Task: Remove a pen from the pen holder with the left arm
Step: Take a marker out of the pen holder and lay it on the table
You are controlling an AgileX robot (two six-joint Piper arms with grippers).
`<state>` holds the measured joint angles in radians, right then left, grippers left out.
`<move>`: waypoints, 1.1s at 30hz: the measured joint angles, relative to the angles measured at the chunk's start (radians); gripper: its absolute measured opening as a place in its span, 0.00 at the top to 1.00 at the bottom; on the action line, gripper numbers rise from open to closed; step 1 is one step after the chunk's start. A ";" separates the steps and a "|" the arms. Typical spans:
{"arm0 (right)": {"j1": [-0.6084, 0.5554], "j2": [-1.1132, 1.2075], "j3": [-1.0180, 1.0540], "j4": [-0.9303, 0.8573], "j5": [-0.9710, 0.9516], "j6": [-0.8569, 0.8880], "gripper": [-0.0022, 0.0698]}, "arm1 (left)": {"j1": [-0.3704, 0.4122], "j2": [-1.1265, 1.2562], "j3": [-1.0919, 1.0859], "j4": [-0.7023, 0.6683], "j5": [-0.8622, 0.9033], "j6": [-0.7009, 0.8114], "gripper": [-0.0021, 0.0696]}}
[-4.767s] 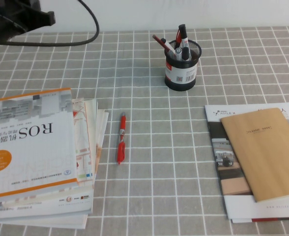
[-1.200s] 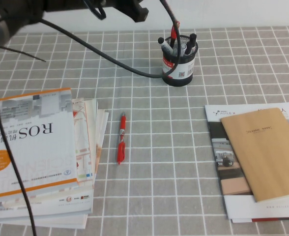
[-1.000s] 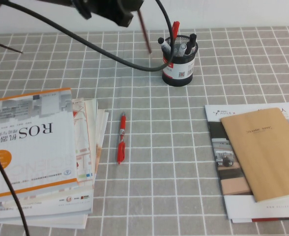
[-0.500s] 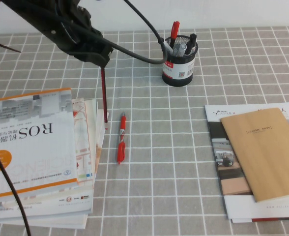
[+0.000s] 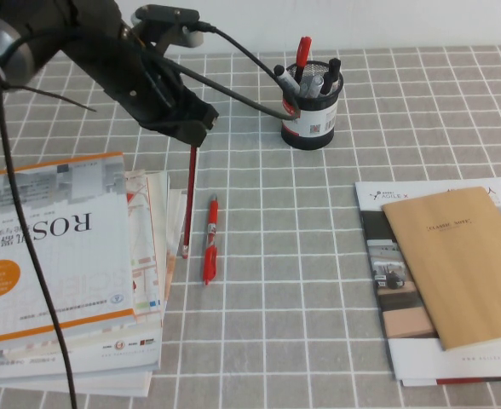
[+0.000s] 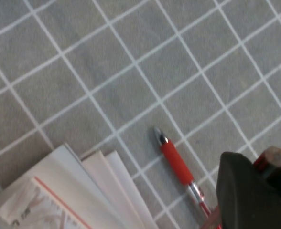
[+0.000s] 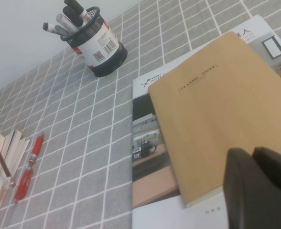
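My left gripper (image 5: 192, 135) is shut on a thin dark-red pen (image 5: 187, 198) that hangs nearly upright, its tip low beside the book stack (image 5: 59, 264). In the left wrist view the pen's top end (image 6: 273, 155) shows pinched in the left gripper (image 6: 267, 167). A second red pen (image 5: 210, 239) lies flat on the cloth just right of that tip. The black mesh pen holder (image 5: 313, 109) stands at the back with several pens in it. My right gripper (image 7: 261, 183) is shut and empty, held back on the near side of the brown notebook (image 7: 212, 109).
The brown notebook (image 5: 459, 260) lies on magazines (image 5: 387, 281) at the right. The left arm's cable (image 5: 242, 94) runs low between the arm and the holder. The grey checked cloth (image 5: 285, 281) covers the table.
The left arm has carried the dark-red pen from the holder leftward and toward the near side, then lowered it until its tip is beside the books and the lying red pen.
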<state>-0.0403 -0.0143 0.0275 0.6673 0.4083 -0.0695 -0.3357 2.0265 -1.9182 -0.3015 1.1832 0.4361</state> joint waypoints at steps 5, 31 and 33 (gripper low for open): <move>0.000 0.000 0.000 0.000 0.000 0.000 0.99 | 0.000 0.053 -0.013 -0.029 -0.065 -0.009 0.94; 0.000 0.000 0.000 0.000 0.000 0.000 0.99 | 0.064 0.189 -0.003 -0.078 -0.136 -0.205 0.93; 0.000 0.000 0.000 0.000 0.000 0.000 0.99 | 0.064 0.208 -0.003 -0.098 -0.136 -0.203 0.93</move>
<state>-0.0403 -0.0143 0.0275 0.6673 0.4083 -0.0695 -0.2717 2.2346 -1.9208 -0.4000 1.0472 0.2334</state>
